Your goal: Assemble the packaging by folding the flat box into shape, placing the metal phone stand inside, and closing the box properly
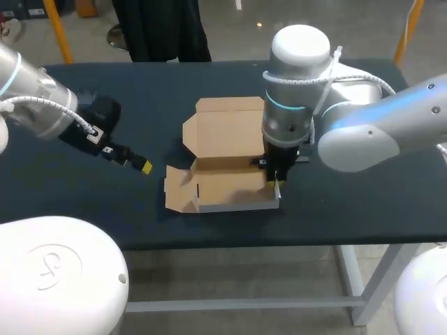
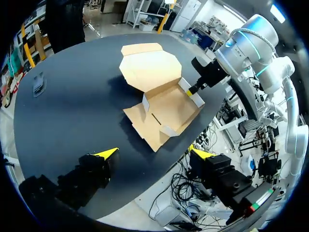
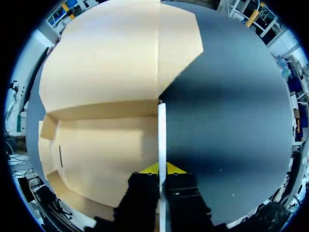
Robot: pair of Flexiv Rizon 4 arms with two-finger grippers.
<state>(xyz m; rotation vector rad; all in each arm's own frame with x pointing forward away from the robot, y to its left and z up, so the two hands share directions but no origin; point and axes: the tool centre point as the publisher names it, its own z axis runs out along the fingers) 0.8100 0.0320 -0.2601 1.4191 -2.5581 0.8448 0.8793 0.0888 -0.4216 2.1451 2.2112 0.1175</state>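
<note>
Box (image 1: 223, 150) at mid-table, one only, brown cardboard, half folded. Lies with its long axis from the near edge toward the far edge of the table (image 1: 84, 202). Shallow tray at the near end, open upward, walls standing. Lid flat on the surface beyond it, pointing to the far edge, with a small tuck flap at its tip. Left side flap of the tray spread outward on the tabletop, toward the left arm. Right gripper (image 1: 274, 183) pointing straight down, clenched on the tray's right wall, the wall's white edge pinched between both yellow tips, one finger inside the tray and one outside. Left gripper (image 2: 153, 153) well above the table, well left of the box, released, tips wide apart, aimed toward the box. Dark tabletop between left gripper and box. Right arm's wrist above the tray's right end, covering that corner in the head view. One small grey thing (image 2: 38, 83) on the table, well apart from the box toward the far edge, too small to tell what. Two grippers, one box, one grey thing.
</note>
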